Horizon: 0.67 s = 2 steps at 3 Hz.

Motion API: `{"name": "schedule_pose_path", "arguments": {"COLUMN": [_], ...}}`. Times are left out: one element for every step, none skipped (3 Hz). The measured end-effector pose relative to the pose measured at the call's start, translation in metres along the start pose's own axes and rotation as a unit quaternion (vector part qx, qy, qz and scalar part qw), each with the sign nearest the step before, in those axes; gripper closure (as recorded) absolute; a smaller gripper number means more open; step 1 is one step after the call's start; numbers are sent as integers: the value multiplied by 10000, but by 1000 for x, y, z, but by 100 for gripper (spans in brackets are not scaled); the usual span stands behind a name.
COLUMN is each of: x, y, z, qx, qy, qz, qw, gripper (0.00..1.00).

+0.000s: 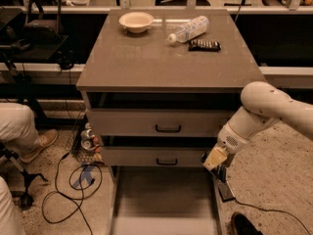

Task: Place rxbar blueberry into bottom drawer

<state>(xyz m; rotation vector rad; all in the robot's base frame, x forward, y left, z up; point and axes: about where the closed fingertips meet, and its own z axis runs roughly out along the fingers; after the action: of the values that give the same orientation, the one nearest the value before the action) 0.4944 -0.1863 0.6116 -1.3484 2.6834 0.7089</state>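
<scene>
While my gripper point(217, 163) hangs by the right front corner of the bench point(146, 67), level with the lower handled drawer point(146, 156), my fingers look pressed onto a dark sliver that I take to be the rxbar blueberry point(221, 173). Little of it shows under the pale pads.

Below and to my left, the bottom drawer point(161, 197) stands pulled out, its plain floor facing up. I am about over its right rail, not yet over the tray.

To do this well, I should swing left until the bar is clear of the rail and above the middle of the floor. Then I should sink low before letting go, so it lands flat and does not skid against a side. The bowl point(137, 21), bottle point(188, 30) and darker bar point(204, 45) up top are not my concern.
</scene>
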Motion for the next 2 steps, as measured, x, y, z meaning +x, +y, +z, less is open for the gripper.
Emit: {"name": "schedule_pose_path", "arguments": {"x": [2, 13], "y": [-3, -14], "z": [10, 57], "qx": [-90, -282], "qy": [-12, 44], "qz": [63, 390], "qw": [9999, 9988], "gripper": [100, 100]}}
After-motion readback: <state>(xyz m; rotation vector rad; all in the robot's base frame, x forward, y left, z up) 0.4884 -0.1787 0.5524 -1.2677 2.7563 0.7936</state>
